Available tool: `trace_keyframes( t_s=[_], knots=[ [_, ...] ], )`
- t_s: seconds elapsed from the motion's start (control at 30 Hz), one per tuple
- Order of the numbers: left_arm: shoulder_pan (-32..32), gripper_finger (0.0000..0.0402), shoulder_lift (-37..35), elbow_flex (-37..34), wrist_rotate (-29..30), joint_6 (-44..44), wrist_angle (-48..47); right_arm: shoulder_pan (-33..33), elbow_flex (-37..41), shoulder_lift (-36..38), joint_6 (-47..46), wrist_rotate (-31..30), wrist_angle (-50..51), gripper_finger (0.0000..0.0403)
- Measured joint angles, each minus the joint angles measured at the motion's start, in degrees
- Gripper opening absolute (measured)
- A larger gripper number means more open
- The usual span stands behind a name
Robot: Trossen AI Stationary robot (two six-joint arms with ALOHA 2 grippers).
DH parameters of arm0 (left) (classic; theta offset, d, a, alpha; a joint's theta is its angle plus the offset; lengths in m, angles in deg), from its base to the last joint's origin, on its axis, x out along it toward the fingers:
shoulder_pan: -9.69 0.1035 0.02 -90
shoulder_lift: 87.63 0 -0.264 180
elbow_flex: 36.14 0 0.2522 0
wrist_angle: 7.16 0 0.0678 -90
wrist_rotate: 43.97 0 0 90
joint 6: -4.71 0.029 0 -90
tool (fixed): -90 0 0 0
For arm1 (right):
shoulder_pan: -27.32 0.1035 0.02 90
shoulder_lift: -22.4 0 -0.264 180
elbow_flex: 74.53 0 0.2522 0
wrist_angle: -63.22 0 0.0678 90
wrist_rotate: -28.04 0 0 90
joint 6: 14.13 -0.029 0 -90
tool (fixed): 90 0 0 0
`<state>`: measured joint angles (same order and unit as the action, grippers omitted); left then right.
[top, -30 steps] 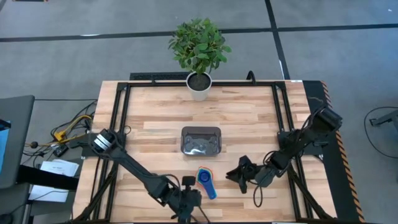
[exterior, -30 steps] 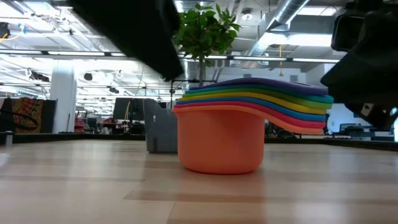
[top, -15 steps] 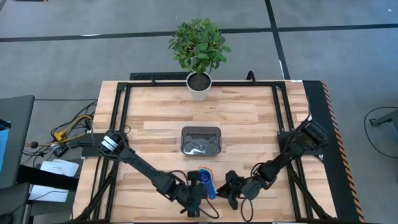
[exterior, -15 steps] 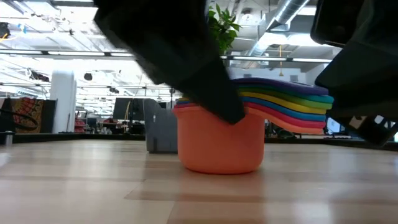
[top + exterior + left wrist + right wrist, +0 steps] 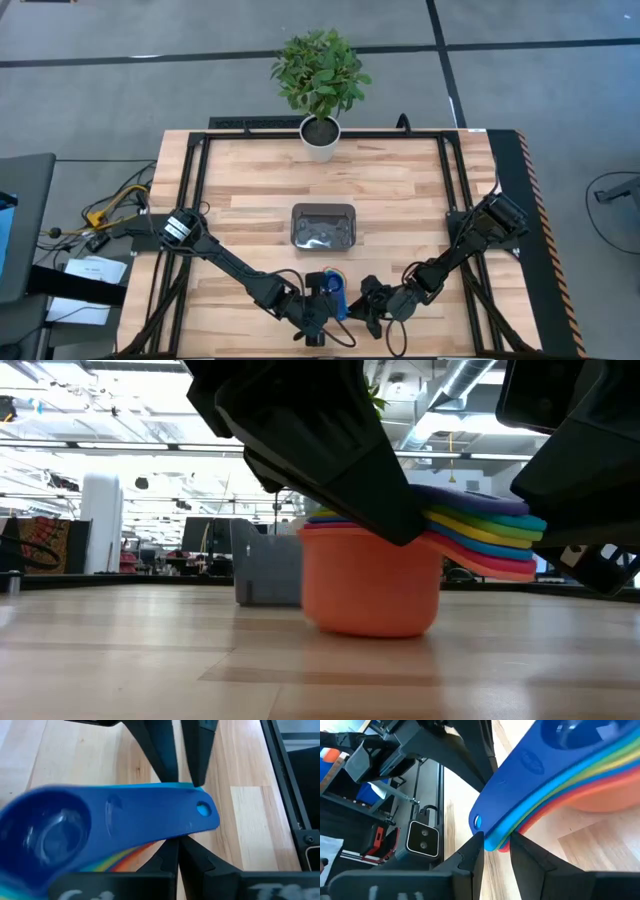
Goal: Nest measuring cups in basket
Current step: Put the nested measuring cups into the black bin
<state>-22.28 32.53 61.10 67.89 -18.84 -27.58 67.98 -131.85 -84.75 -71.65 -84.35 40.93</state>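
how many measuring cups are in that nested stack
About 7 colour layers show in the nested plastic measuring cups, dark blue on top, orange at the bottom, near the table's front edge; some may be hidden.

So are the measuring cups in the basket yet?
No. The measuring cups sit nested on the bare table, nearer the front edge than the basket.
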Motion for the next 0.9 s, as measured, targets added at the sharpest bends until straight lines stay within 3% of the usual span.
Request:
trace_keyframes(
  t_s=[0.53, 0.73, 0.9],
  knots=[
    [-0.2, 0.0000, 0.0, 0.0, -2.6, -1.3, 0.2, -0.3, 0.0, 1.8, -1.0, 2.0, 3.6, 0.0119],
    [-0.3, 0.0000, 0.0, 0.0, -2.6, -2.4, 0.2, 1.0, 0.0, 9.0, -2.4, -3.1, 14.4, 0.0133],
    [-0.3, 0.0000, 0.0, 0.0, -2.6, -2.4, 0.2, 1.8, 0.0, 12.4, -5.4, -6.1, 21.5, 0.0173]
  ],
)
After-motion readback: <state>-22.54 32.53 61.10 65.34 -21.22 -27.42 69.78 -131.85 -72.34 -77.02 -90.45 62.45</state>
